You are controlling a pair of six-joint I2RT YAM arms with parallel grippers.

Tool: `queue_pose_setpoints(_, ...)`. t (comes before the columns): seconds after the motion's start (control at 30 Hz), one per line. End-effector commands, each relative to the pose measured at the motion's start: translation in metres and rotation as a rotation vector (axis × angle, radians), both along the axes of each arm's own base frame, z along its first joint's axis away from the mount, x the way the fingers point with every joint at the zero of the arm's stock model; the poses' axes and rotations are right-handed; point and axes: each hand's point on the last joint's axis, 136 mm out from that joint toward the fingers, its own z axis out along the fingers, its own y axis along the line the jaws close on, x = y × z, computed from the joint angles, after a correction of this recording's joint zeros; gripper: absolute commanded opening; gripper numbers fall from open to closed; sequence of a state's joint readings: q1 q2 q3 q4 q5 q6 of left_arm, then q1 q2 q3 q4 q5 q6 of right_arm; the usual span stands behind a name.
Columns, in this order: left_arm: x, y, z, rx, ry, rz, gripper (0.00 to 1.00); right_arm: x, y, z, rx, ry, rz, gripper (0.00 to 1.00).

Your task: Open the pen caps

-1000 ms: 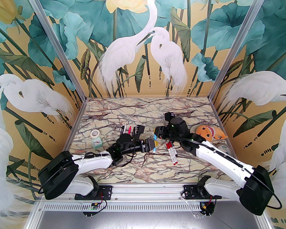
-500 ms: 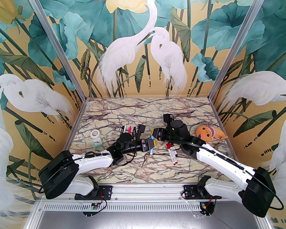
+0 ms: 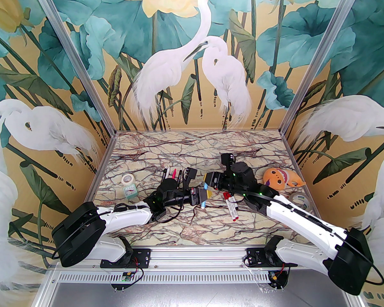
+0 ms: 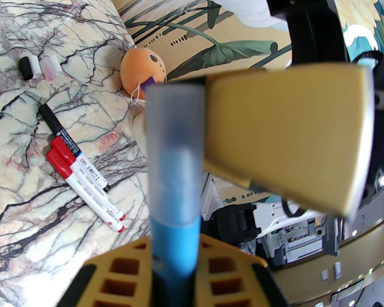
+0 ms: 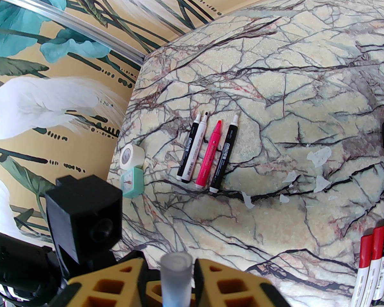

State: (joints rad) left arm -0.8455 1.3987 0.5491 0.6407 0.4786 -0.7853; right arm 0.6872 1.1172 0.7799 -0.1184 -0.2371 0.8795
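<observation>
Left gripper [image 4: 174, 267]: clamped hard on the blue pen [image 4: 175, 245], which is held off the desk [image 3: 185, 152] between the two arms.
Right gripper [image 5: 171, 267]: jaws slack around the frosted cap [image 5: 176, 272], with a sliver of gap on either side and nothing pinched.
Step in hand: the cap is not yet pulled. Best to close squarely on the cap alone, clear of the barrel, then draw straight along the pen's axis.
Left wrist view: three capped pens [image 4: 89, 187] and loose caps [image 4: 35, 66] lie on the desk near the orange plush [image 4: 140, 72].
Right wrist view: four uncapped pens [image 5: 208, 152] lie in a row by the tape roll [image 5: 131, 155].
</observation>
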Motion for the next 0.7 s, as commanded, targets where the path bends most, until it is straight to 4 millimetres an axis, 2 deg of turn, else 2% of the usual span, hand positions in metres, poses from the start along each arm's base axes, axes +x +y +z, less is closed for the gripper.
queue_pose_setpoints(0.0, -0.014, 0.001, -0.001, 0.036, -0.066, -0.056, 0.07, -0.007, 0.002, -0.002, -0.001, 0.021, 0.028, 0.38)
queue_pose_setpoints(0.27, -0.019, 0.0, -0.002, 0.064, -0.083, -0.083, 0.07, -0.012, 0.012, -0.009, -0.035, 0.039, 0.067, 0.41)
queue_pose_setpoints(0.67, -0.019, -0.002, 0.0, 0.059, -0.076, -0.087, 0.06, -0.01, 0.02, -0.009, -0.038, 0.041, 0.075, 0.34)
